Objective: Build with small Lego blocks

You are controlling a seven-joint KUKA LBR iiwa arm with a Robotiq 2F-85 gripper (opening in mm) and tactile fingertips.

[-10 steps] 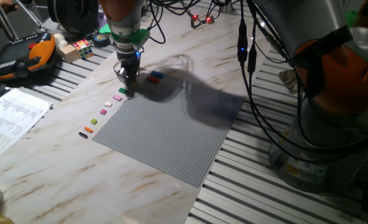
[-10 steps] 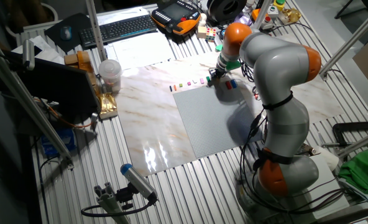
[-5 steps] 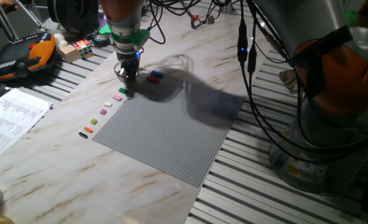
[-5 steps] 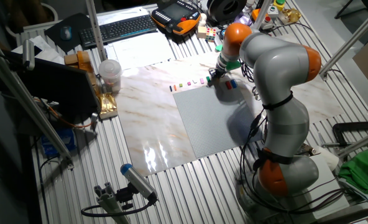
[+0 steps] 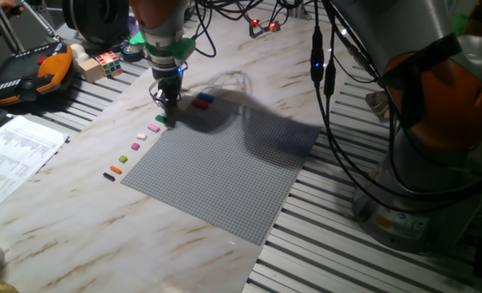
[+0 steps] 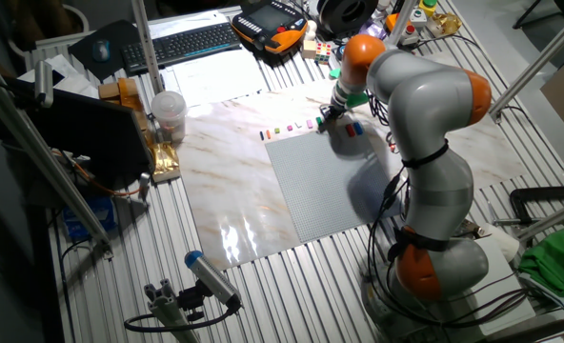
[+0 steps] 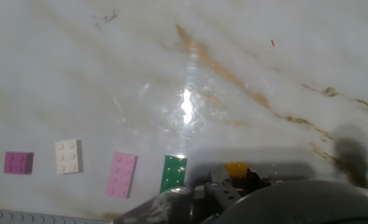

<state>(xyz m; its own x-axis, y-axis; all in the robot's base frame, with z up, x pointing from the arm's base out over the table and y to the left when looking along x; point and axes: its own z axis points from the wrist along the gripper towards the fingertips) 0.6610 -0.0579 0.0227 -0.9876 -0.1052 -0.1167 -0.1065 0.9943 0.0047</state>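
Observation:
Small Lego blocks lie in a row on the marble tabletop along the grey baseplate's (image 5: 225,163) left edge. In the hand view I see a magenta block (image 7: 18,162), a white block (image 7: 68,155), a pink block (image 7: 122,175) and a green block (image 7: 173,173). A yellow block (image 7: 237,168) sits between my fingers. My gripper (image 5: 168,111) is down at the table beside the green block (image 5: 160,119), and its jaws stand close against the yellow one. Red (image 5: 199,103) and blue (image 5: 206,98) blocks lie just behind it. Orange (image 5: 116,169) and black (image 5: 108,176) blocks end the row.
A multicoloured puzzle cube (image 5: 107,60), an orange-and-black pendant (image 5: 29,73) and paper sheets (image 5: 13,155) sit at the left. Cables (image 5: 330,122) hang over the right side. The robot base (image 6: 434,257) stands on the slatted table; a keyboard (image 6: 182,43) lies beyond.

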